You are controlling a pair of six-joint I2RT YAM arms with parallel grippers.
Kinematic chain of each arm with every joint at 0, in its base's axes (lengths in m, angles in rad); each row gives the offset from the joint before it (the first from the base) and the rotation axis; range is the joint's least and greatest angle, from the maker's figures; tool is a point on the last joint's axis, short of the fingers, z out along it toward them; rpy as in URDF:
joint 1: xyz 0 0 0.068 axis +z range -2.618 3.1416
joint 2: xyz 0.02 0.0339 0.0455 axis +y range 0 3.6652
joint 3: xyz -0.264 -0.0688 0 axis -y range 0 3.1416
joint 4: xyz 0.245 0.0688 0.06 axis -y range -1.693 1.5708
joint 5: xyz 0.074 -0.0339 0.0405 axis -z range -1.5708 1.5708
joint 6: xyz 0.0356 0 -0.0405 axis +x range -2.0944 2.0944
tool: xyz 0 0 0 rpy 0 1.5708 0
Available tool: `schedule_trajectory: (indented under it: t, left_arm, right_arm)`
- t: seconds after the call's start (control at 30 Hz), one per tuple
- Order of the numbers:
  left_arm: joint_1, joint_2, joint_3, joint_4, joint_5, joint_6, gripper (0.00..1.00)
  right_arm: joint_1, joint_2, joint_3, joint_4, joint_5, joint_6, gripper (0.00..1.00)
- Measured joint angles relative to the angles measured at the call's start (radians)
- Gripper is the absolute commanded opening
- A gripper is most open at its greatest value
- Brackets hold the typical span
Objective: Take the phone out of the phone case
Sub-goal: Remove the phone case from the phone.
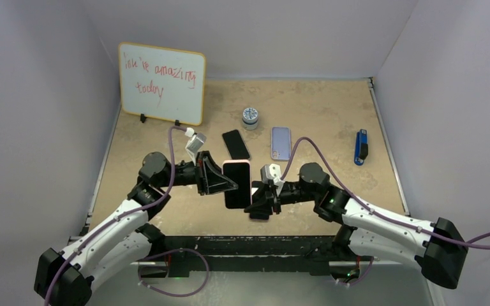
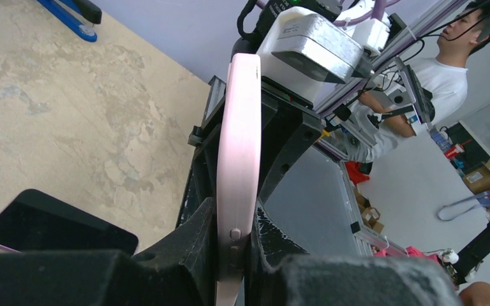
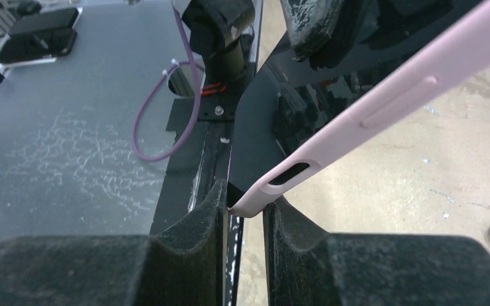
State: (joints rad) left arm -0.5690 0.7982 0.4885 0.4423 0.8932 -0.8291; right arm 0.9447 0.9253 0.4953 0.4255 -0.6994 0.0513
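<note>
The phone [image 1: 236, 186], black screen up, sits in a pink phone case [image 1: 246, 182] and is held above the table's near middle. My left gripper [image 1: 228, 183] is shut on the case's left long side; in the left wrist view the pink edge [image 2: 237, 146] with its buttons is pinched between the left gripper's [image 2: 235, 223] fingers. My right gripper [image 1: 256, 198] is at the near right corner. In the right wrist view that corner of the case [image 3: 389, 95] lies between its [image 3: 245, 201] fingers, touching both, with the black screen [image 3: 261, 121] on the left side.
A whiteboard [image 1: 161, 83] stands at the back left. On the table behind the held phone lie a black phone [image 1: 236, 144], a purple phone [image 1: 281, 143], a small round tin [image 1: 250, 118] and a blue tool [image 1: 360, 146]. White walls enclose three sides.
</note>
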Motion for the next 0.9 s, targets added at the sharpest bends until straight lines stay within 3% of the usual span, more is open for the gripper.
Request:
schedule_trajectory:
  t: [0.4,0.9]
  left_arm:
    - [0.002,0.05,0.0,0.027,0.031,-0.053,0.0]
    - [0.009,0.068,-0.032,0.182,0.018,-0.178,0.0]
  right_arm:
    - [0.002,0.026,0.027,-0.099,-0.061,-0.207,0.0]
    - [0.016,0.021,0.028,-0.07,-0.005,-0.249,0.0]
